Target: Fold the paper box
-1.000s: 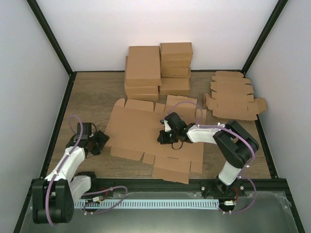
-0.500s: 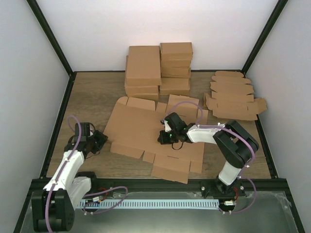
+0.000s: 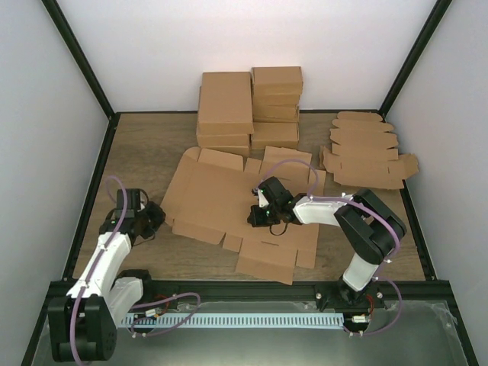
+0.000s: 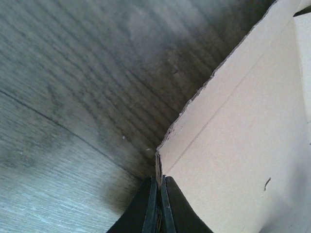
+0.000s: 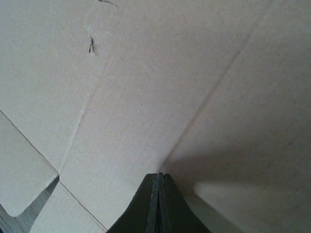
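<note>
The paper box (image 3: 217, 198) lies flat and unfolded in the middle of the wooden table, its creased panels and flaps spread out. My left gripper (image 3: 158, 217) is at its left edge. In the left wrist view the left gripper (image 4: 159, 180) is shut on the corner edge of the paper box (image 4: 243, 145), with the cardboard pinched between the fingertips. My right gripper (image 3: 256, 217) rests tip-down on the box's middle panel. In the right wrist view the right gripper (image 5: 159, 175) is shut with nothing in it, its tip against the paper box (image 5: 146, 73) near a crease.
Stacks of smaller brown boxes (image 3: 248, 110) stand at the back centre. A pile of flat blanks with rounded tabs (image 3: 366, 152) lies at the back right. Bare wood (image 3: 141, 152) shows left of the box, and black-framed white walls enclose the table.
My left gripper has shut on the box's left edge, and that edge has been lifted slightly. The right arm has stayed put.
</note>
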`<state>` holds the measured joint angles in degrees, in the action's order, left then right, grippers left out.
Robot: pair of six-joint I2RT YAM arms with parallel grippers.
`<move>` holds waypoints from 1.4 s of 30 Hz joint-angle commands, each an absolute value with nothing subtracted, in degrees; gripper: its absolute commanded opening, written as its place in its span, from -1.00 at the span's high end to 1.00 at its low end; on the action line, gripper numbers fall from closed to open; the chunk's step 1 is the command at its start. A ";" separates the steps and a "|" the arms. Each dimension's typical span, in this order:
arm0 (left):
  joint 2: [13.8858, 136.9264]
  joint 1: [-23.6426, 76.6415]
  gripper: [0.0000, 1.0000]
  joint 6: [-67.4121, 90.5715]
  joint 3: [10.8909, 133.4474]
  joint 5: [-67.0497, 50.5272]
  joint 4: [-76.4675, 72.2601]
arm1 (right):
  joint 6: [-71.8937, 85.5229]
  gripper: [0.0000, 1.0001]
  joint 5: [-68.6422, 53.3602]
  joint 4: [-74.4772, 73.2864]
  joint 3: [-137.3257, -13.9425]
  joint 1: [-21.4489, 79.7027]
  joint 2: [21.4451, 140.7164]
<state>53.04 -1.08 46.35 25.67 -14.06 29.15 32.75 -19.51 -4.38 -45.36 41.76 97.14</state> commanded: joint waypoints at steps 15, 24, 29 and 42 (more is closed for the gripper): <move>42.95 -0.88 0.92 36.48 29.20 -19.80 25.88 | 29.44 0.71 -19.43 -6.17 -48.06 42.01 90.20; 34.61 -0.93 0.92 49.87 28.78 -14.61 39.49 | 30.12 0.67 -18.61 -6.64 -48.24 42.02 91.07; 25.71 -0.84 0.93 53.89 28.11 -13.44 42.18 | 29.87 0.67 -19.31 -6.67 -49.28 42.02 91.54; 20.59 -0.92 0.93 50.44 32.74 -16.28 44.25 | 29.39 0.43 -17.86 -7.76 -48.37 42.01 87.54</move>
<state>21.58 -0.80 52.34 30.02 -14.28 45.19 30.22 -18.39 -7.49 -47.13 41.76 89.76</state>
